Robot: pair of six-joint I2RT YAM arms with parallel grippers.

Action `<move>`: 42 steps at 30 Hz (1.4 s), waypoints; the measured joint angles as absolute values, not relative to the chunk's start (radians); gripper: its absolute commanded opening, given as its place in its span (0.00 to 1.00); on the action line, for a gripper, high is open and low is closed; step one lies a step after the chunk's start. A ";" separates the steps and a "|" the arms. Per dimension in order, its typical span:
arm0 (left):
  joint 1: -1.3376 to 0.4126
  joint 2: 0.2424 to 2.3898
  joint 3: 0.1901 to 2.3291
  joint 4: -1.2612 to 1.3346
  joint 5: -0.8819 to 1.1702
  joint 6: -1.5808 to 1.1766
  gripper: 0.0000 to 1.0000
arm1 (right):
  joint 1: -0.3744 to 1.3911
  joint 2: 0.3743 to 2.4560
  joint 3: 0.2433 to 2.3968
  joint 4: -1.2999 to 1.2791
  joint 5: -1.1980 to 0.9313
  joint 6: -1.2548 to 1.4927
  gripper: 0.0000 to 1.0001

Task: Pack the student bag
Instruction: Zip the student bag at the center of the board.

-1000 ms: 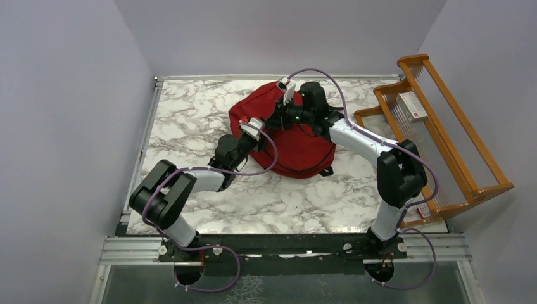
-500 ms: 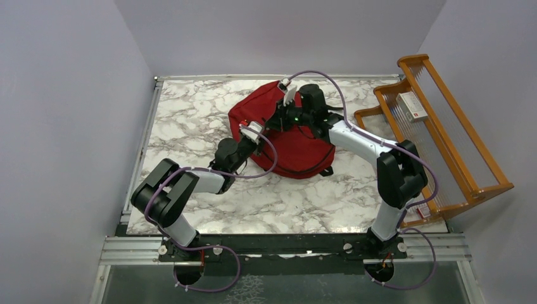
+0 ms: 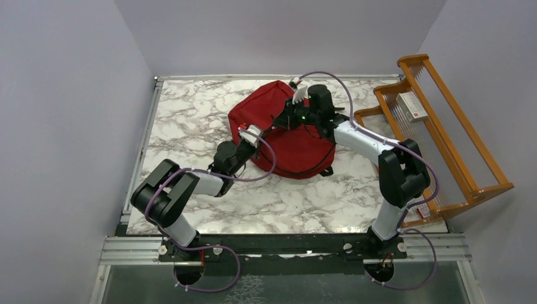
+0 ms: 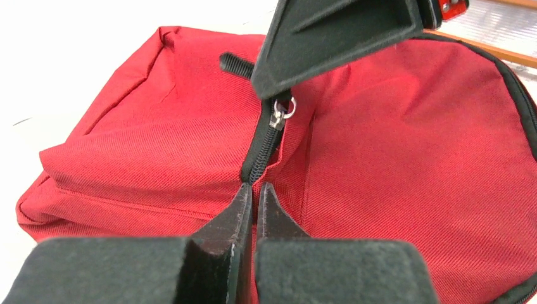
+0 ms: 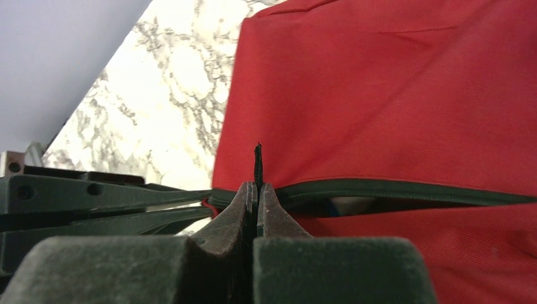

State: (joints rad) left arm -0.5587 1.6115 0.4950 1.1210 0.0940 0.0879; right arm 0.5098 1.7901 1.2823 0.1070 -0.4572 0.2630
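The red student bag [image 3: 297,149] lies flat on the marble table [image 3: 190,120]. My left gripper [image 4: 254,189] is shut on the bag's fabric at the near end of the black zipper [image 4: 261,152]; in the top view it sits at the bag's left edge [image 3: 252,135]. My right gripper [image 5: 256,187] is shut on the black zipper pull cord [image 5: 258,158], above the bag's middle [image 3: 283,119]. In the left wrist view its fingers [image 4: 335,38] hang just over the silver slider ring [image 4: 287,113]. The zipper gapes a little to the right of the slider [image 5: 405,193].
A wooden rack [image 3: 443,136] stands at the table's right edge with a white box [image 3: 411,106] on it. Grey walls close in the left, back and right. Something pale and blue shows inside the zipper gap [image 5: 347,204].
My left gripper has closed on the bag's fabric at the zipper end. My right gripper, holding the pull cord, has shifted a little to the right.
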 measured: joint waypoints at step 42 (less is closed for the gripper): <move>-0.558 1.444 0.328 1.028 0.002 -0.048 0.48 | 0.273 1.957 1.348 0.111 -0.425 0.197 0.08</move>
